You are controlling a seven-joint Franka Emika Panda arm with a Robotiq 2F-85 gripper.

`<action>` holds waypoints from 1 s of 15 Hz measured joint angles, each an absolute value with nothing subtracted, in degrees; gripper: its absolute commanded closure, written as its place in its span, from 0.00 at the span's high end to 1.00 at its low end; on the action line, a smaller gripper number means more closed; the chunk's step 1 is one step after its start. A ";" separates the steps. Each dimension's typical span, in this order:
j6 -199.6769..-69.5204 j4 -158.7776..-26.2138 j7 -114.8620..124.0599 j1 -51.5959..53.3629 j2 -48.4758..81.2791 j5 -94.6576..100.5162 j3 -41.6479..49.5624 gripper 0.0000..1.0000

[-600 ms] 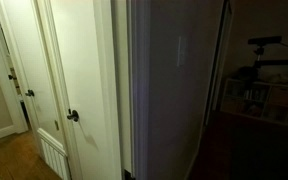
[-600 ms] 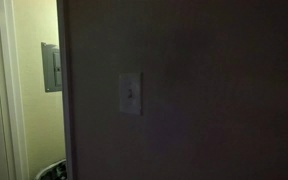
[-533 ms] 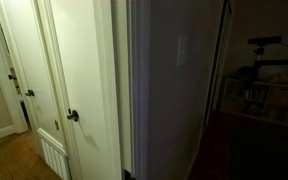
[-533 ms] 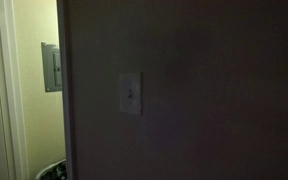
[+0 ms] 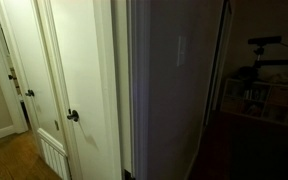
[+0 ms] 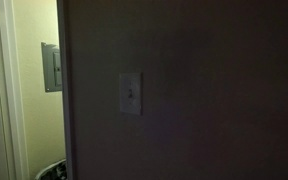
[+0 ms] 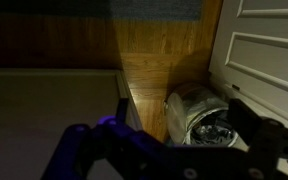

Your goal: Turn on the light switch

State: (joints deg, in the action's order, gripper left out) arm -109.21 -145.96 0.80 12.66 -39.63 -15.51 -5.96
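1. One pincer (image 7: 174, 160) shows only in the wrist view, as dark, blurred shapes along the bottom edge. It is fully released. Nothing appears to be between its parts.
2. Beyond it, the wrist camera looks down on a wooden floor (image 7: 154, 60). A round basket-like container (image 7: 199, 120) stands beside a white panelled door (image 7: 264, 50). No wall plate appears in this view.
3. Neither the pincer nor the arm appears in the exterior views, so it seems well apart from its target.
4. On the dim wall, the light switch (image 6: 130, 93) is a pale upright plate with a small toggle. It also shows faintly in an exterior view (image 5: 180, 49), on the dark wall face just past the door frame.
5. Farther off are a dark door knob (image 5: 72, 116) and a grey electrical panel (image 6: 51, 67) in the lit room beyond.
6. Judging by this, the approach is the step in hand, and the switch is untouched.
7. Next, the wrist likely needs to rise from facing the floor and turn toward the wall. A fingertip must then meet the toggle squarely, because the target is small and the light is poor.
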 measured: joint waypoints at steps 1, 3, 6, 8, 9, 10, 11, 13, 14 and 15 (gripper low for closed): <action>-109.21 -145.96 0.80 12.55 -39.57 -15.51 -5.97 1.00; -109.28 -145.96 0.80 12.03 -39.17 -15.43 -5.95 1.00; -111.59 -146.06 0.65 10.16 -37.89 -14.69 -5.75 1.00; -114.60 -146.10 0.29 8.40 -36.30 -13.21 -5.27 1.00; -116.37 -146.10 0.04 7.45 -35.27 -12.27 -4.96 1.00; -118.49 -146.10 -0.11 6.51 -34.09 -11.17 -4.61 1.00; -120.81 -146.09 -0.15 5.62 -32.83 -10.02 -4.27 1.00; -125.36 -145.93 -0.15 3.90 -30.15 -7.51 -3.74 1.00; -127.23 -145.63 -0.13 3.14 -28.79 -6.28 -3.61 1.00; -128.66 -145.19 -0.10 2.58 -27.62 -5.17 -3.53 1.00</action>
State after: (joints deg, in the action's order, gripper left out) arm -128.66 -145.19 -0.10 2.58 -27.62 -5.17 -3.53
